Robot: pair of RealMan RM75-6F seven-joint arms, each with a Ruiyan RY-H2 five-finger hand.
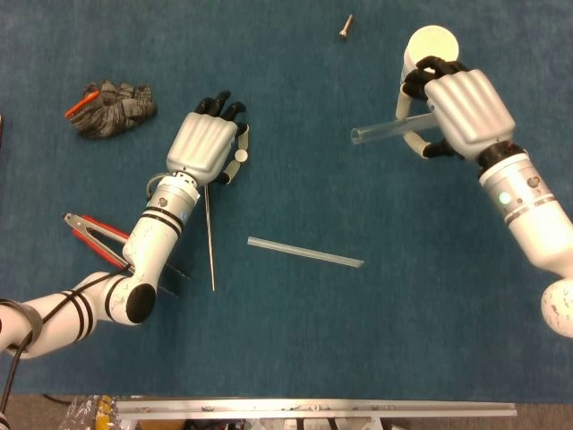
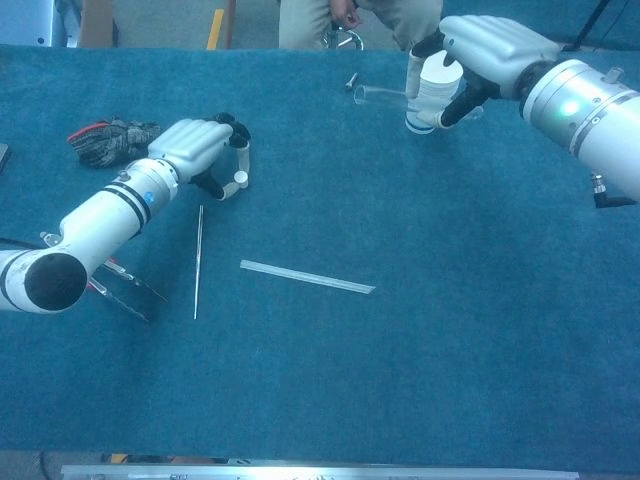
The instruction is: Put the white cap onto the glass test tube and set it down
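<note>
Holding glass test tube [image 1: 387, 132] near-level, right hand [image 1: 457, 109], open end leftward

- Robot test lab or workshop, not a home.
- Bench [image 1: 295, 358] covered in blue carpet-like cloth, metal rail along its 6 o'clock edge.
- Loose tools and labware on it: work glove [image 1: 112, 107] at 10 o'clock, red-handled tongs [image 1: 89, 231] at 9, bolt [image 1: 346, 26] at 12, thin metal rod [image 1: 209, 237].
- Seated person [image 2: 350, 15] beyond the 12 o'clock edge in the chest view.
</note>
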